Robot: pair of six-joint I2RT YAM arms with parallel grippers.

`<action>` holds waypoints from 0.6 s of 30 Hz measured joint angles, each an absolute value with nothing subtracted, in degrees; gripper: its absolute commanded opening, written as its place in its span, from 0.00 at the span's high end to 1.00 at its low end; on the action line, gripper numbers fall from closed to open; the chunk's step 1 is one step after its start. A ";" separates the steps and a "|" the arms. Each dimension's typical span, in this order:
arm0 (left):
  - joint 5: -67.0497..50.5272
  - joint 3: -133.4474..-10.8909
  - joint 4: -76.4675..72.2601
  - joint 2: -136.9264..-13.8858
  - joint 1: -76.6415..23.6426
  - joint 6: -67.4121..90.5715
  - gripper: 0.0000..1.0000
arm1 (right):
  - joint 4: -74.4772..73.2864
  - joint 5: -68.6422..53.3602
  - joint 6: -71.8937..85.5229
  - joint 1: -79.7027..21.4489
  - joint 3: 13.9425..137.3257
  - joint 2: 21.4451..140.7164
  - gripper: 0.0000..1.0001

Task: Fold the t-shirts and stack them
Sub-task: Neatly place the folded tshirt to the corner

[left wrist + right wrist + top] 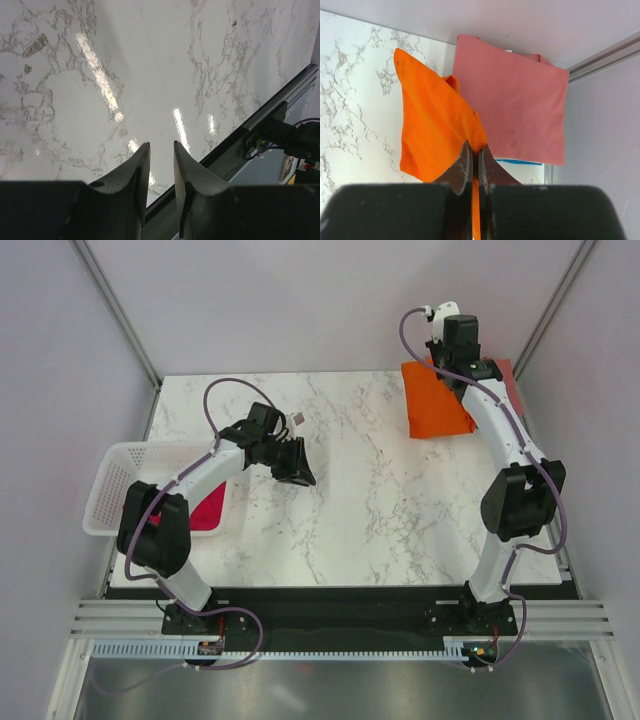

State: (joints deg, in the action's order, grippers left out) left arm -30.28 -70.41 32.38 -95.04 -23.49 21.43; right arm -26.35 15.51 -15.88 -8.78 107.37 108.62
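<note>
Top view: orange t-shirt [437, 405] hangs upper right over the counter [370, 500], partly under the right arm [500, 430]; magenta t-shirt [205, 512] is half hidden behind the left arm [190, 480]. Left wrist: left tool [161, 145] parted, empty. Right wrist: right tool [474, 147] clenched on the orange t-shirt, salmon-pink t-shirt [515, 110] behind.

magenta shirt [205, 510]: partly behind left arm [190, 480] | blue shirt [520, 162]: only edge shows under salmon shirt [515, 100]

Lab test cell: marble-look table [370, 525] boxed by plain walls [300, 300], aluminium rails [330, 616].
</note>
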 measured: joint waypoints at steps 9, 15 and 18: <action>-30.28 -70.41 32.38 -94.96 -23.49 21.41 0.67 | -29.98 14.04 -15.88 -5.37 119.42 110.96 1.00; -30.26 -70.41 32.38 -94.96 -23.49 21.37 0.67 | -31.33 11.31 -15.88 -0.82 130.04 118.93 1.00; -30.26 -70.41 32.38 -94.96 -23.49 21.37 0.67 | -30.24 9.45 -15.90 2.52 137.43 126.65 1.00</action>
State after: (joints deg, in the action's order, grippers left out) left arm -30.26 -70.41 32.38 -94.96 -23.49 21.37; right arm -30.24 9.45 -15.90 2.52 137.43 126.65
